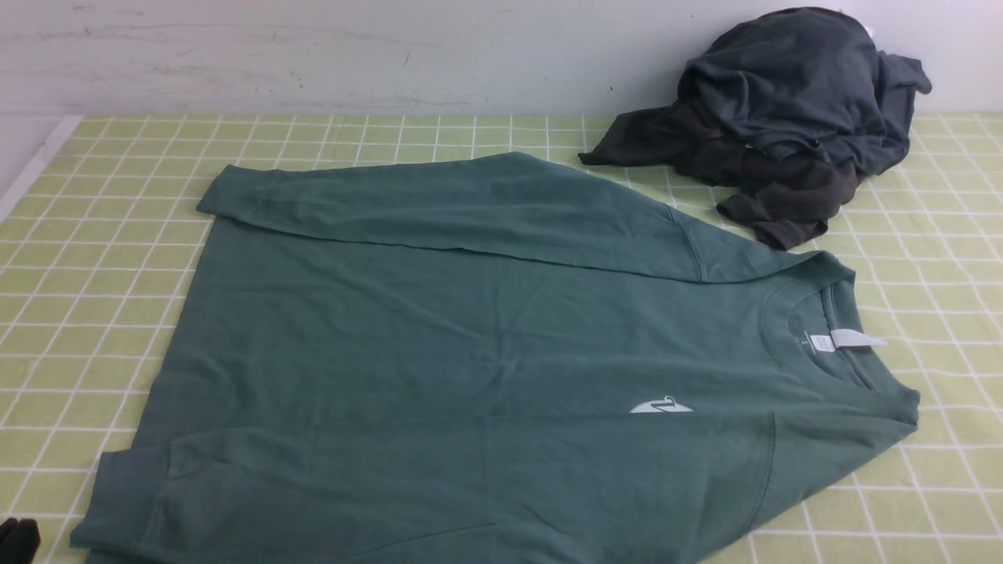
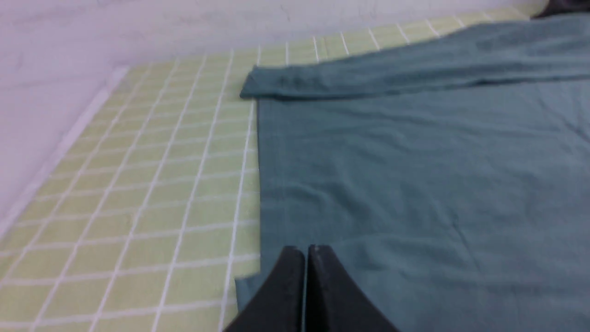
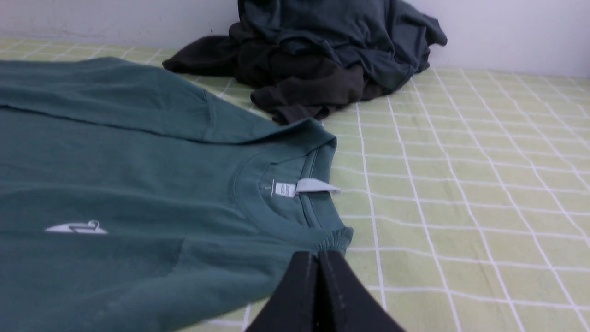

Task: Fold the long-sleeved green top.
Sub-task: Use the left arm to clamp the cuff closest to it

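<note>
While the green long-sleeved top (image 1: 470, 329) lies flat, the left gripper (image 2: 306, 251) and right gripper (image 3: 317, 256) sit closed, empty.

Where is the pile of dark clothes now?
In the front view the pile of dark clothes lies far right by the wall, just beyond the shoulder of the green long-sleeved top.

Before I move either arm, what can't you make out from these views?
Near edge of the green long-sleeved top: cut off by the front view's bottom edge.
Neck tag print: too small in the front and right wrist views.
Dark garment pile: its own folds hide how many pieces, in both those views.
Right gripper: outside the front view; shut, and clear of the cloth.
</note>
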You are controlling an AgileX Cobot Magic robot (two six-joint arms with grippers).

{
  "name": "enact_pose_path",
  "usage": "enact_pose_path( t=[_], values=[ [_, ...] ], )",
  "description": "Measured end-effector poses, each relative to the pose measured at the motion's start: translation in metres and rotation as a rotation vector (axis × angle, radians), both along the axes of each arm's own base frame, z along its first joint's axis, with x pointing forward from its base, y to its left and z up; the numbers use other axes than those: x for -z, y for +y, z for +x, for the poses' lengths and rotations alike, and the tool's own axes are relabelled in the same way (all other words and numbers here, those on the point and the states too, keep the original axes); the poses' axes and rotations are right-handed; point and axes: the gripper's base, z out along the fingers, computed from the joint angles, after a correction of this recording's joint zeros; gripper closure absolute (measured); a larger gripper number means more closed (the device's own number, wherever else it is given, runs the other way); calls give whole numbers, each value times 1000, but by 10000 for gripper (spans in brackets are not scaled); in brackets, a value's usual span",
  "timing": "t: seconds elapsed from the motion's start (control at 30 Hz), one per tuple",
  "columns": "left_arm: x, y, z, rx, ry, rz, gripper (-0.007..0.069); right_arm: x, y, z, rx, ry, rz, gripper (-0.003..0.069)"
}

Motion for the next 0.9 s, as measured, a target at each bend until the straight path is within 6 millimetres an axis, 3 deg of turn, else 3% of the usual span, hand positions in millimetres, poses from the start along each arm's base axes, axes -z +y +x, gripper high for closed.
enact_pose_path(
  t=[0.23, 0.33, 0.5, 0.6, 0.7, 0.8, 0.9],
  values=[
    [-23, 2, 0, -27, -250, 1, 625, -39, 1, -5, -17, -433, 41, 673],
    [-37, 4, -4, -42, -417, -54, 625, -55, 1, -13, -50, -628, 143, 673],
    [-58, 7, -13, -18, -667, -289, 625, -61, 2, -17, -91, -706, 259, 673],
    [-86, 6, -21, 21, -752, -352, 625, -64, 2, -17, -96, -707, 278, 673],
    [-121, 4, -20, 35, -724, -330, 625, -82, 2, -15, -87, -676, 266, 673],
    [-170, 2, 3, 10, -528, -198, 625, -123, 3, 3, -69, -545, 146, 673],
    [-181, 2, 39, -13, -317, -144, 625, -142, 3, 31, -49, -371, 59, 673]
  ],
)
